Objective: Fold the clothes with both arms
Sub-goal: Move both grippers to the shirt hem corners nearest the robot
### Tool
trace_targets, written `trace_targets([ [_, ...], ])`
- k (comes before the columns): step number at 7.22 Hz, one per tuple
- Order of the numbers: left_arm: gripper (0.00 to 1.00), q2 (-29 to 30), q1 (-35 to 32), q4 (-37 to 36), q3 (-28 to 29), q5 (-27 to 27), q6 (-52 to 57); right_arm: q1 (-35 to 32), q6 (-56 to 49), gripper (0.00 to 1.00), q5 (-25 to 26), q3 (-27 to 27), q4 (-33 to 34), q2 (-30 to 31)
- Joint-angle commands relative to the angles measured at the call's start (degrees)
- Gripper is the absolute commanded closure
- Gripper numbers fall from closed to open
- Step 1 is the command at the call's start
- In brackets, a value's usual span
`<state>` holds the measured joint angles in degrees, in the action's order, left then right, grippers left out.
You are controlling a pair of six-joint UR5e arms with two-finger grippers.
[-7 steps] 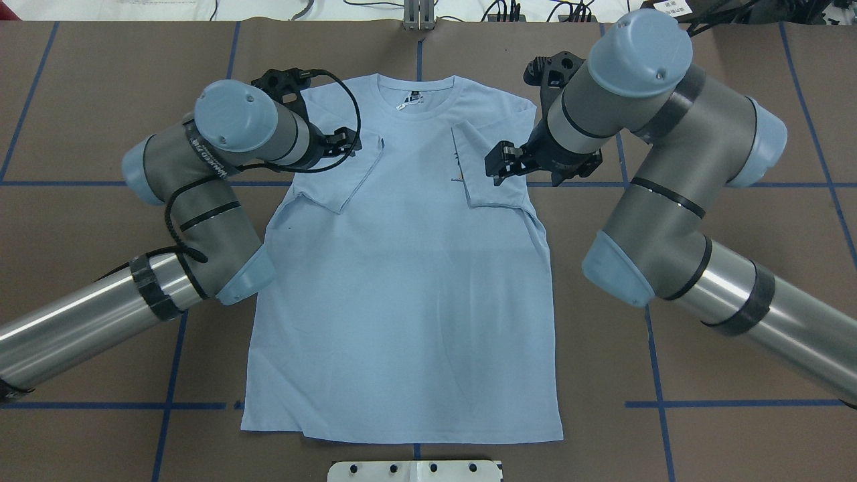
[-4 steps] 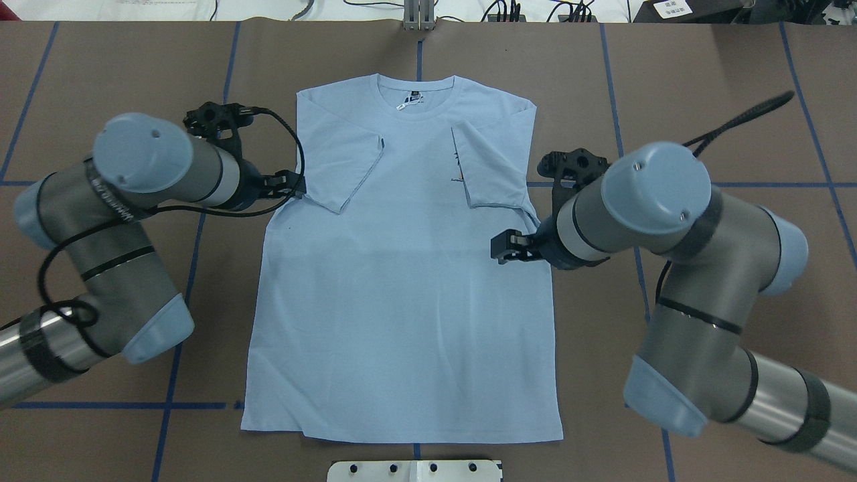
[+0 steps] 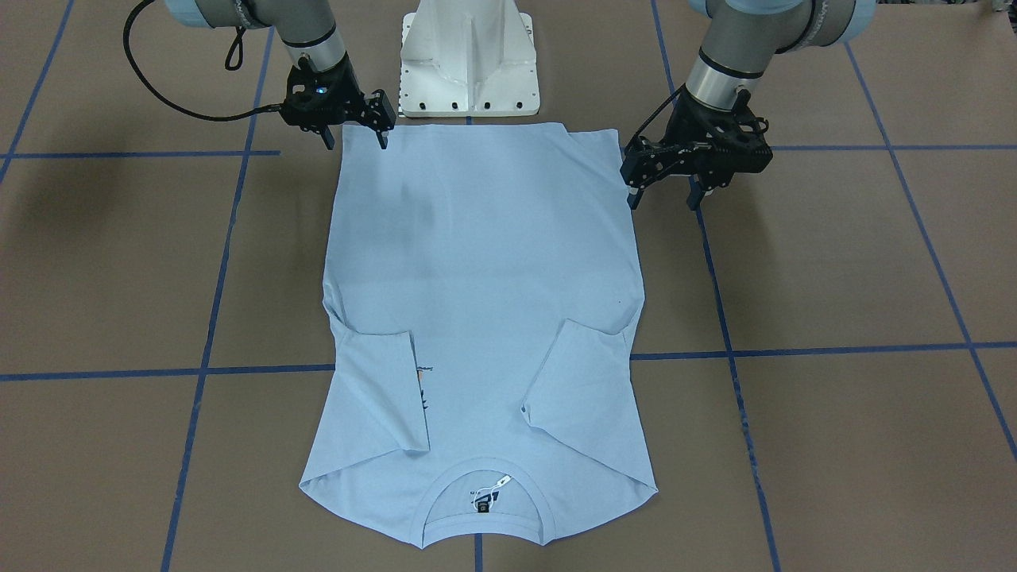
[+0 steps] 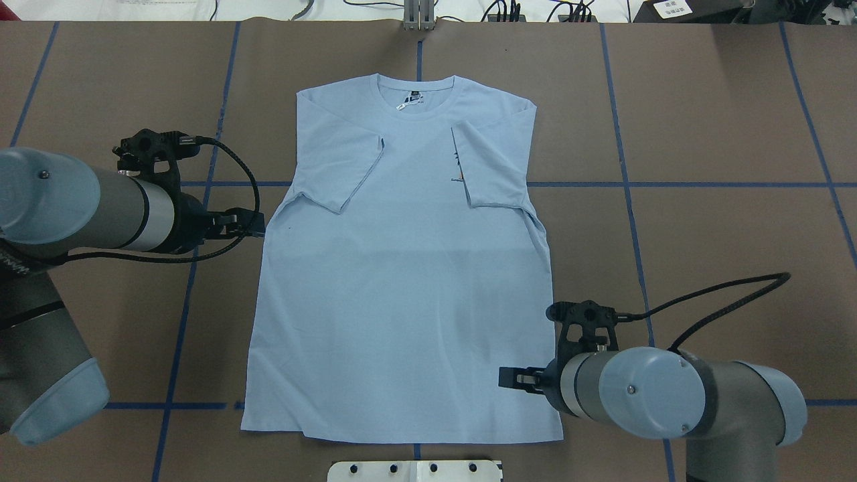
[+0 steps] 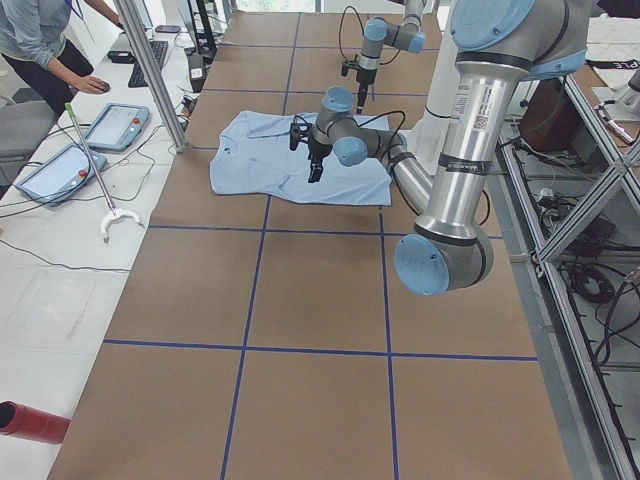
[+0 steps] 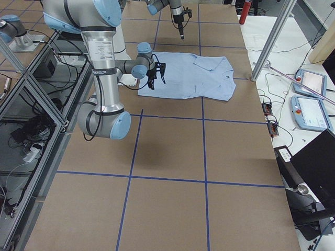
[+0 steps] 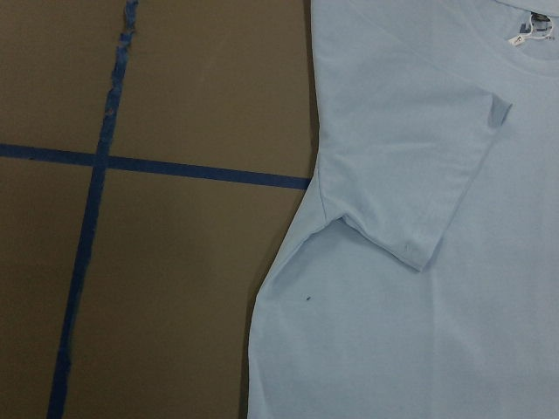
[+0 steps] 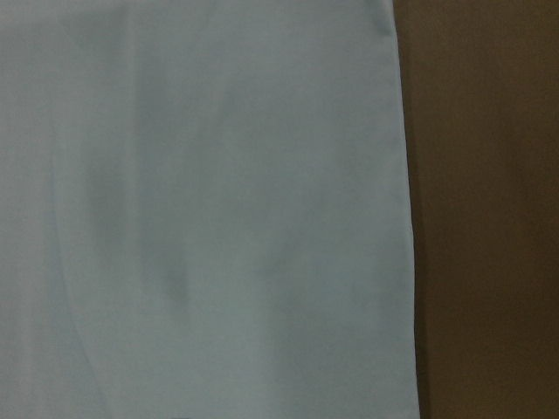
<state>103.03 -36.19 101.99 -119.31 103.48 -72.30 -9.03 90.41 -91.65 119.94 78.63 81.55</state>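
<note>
The brown table [image 4: 703, 100] shows in every view, and you can see blue tape lines [image 4: 669, 184] marking it into squares. Two arms reach in. The left arm [image 4: 67, 201] comes from the table's left edge and is cut off by the overhead frame. The right arm [image 4: 643, 391] comes from the near right corner.

One pale blue shirt [image 4: 402, 301] lies flat in the middle of the table, its collar towards the far edge and its hem just in front of the white base [image 3: 469, 56]. Even the front view doesn't show you that base whole.

That view also settles the two grippers, which the overhead view half hides behind the wrists. The left gripper [image 3: 663, 195] hangs beside the shirt's left side edge with its fingers spread, released. The right gripper [image 3: 357, 141] sits over the shirt's hem corner on the right, also spread and gripping no cloth.

Both sleeves [image 4: 341, 161] are folded in over the chest, and the right one covers part of the small print [image 4: 456, 164]. A dark label [image 4: 410, 102] sits inside the collar.

The left wrist camera gives you a tiny dark speck [image 7: 308, 299] below the left sleeve. The right wrist camera shows only blurred cloth and one straight shirt edge against the table.

In the left side view, a person [image 5: 40, 40] stands past the table's far edge, cut off by the frame.
</note>
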Motion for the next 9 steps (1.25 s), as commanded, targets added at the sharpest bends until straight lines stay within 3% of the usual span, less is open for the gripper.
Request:
trace_targets([
  [1, 0.00, 0.07, 0.24, -0.57, -0.49, -0.03, -0.03, 2.78, 1.35, 0.01, 0.25, -0.23, -0.23, 2.21],
  [5, 0.00, 0.33, 0.33, -0.57, -0.57, 0.06, 0.06, 4.19, 3.02, 0.02, -0.81, -0.85, -0.32, 2.74],
  [6, 0.00, 0.59, 0.24, -0.57, -1.01, 0.06, 0.06, 4.28, 3.02, 0.10, -0.90, -0.94, -0.32, 2.48],
  [9, 0.00, 0.60, 0.33, -0.57, -0.93, 0.06, 0.14, 4.19, 3.02, 0.64, -2.22, -0.85, -0.32, 2.21],
])
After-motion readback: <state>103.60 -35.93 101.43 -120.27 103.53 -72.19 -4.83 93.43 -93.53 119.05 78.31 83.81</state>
